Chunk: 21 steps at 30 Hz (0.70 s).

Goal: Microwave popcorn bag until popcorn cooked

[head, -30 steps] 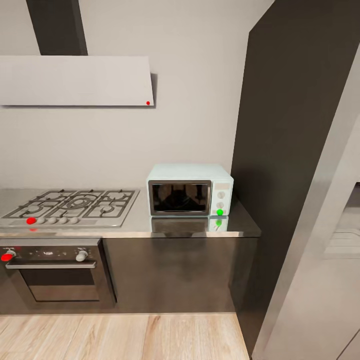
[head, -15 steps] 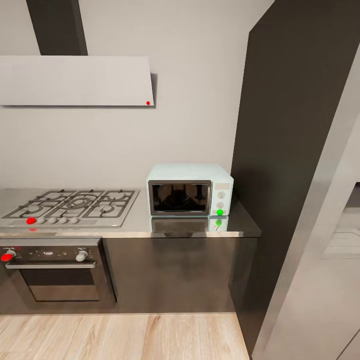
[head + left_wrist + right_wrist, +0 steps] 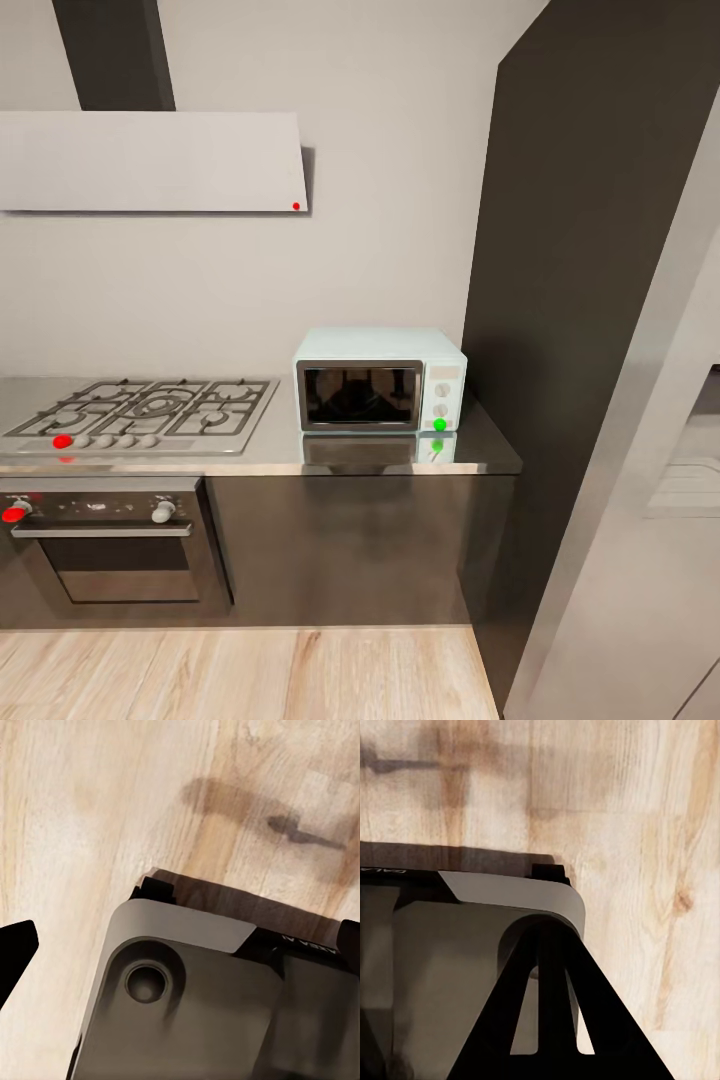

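Head view, microwave [image 3: 380, 380]: it stands on the countertop [image 3: 270, 452] at about 3 o'clock from the gas hob [image 3: 145, 410], door closed, a green dot at its lower right corner.
Head view, oven [image 3: 105, 545]: built in under the hob, with a red knob.
Left wrist view: grey robot base [image 3: 195, 997] over the wooden floor [image 3: 90, 810]; dark finger tips show at both the left and right edges, wide apart.
Right wrist view: a black finger [image 3: 555, 1020] before the grey base [image 3: 435, 967]; how far open cannot be told, and it holds nothing visible.

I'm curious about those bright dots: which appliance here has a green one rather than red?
The mint-blue microwave; its dot is green. The gas hob, oven and hood carry red ones.
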### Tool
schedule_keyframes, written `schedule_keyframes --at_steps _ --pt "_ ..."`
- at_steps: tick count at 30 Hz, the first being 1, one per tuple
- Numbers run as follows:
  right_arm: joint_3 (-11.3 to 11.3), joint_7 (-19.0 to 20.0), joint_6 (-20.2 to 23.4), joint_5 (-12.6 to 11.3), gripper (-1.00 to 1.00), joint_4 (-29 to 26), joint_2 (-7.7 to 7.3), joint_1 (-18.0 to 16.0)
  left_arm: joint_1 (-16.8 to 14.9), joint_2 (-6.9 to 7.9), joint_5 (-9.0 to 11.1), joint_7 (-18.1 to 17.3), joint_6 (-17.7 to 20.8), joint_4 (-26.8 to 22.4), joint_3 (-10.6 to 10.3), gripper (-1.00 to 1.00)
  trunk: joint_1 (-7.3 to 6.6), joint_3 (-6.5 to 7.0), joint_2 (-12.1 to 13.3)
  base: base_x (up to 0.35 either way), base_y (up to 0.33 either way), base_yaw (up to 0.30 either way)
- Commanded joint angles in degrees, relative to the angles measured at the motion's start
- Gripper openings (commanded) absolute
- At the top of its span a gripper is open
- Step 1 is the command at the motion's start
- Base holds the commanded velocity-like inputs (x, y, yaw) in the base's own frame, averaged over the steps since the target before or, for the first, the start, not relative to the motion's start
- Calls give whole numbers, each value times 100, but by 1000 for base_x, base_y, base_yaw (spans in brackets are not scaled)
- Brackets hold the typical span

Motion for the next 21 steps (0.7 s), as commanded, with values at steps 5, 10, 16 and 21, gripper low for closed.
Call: schedule_keyframes --at_steps 5,10,16,21 --pt "-5 -14 -30 37 -100 17 1 -8 -2 4 45 16 13 -8 -48 100 0 -7 -4 0 0 0" --pt "-5 -13 -30 37 -100 17 2 -8 -1 -1 45 16 13 -8 -48 100 0 -7 -4 0 0 0" --pt "-5 -11 -30 37 -100 17 1 -8 -1 3 45 16 13 -8 -49 100 0 -7 -4 0 0 0" --pt "-5 -13 -30 37 -100 17 1 -8 -2 2 45 16 13 -8 -49 100 0 -7 -4 0 0 0"
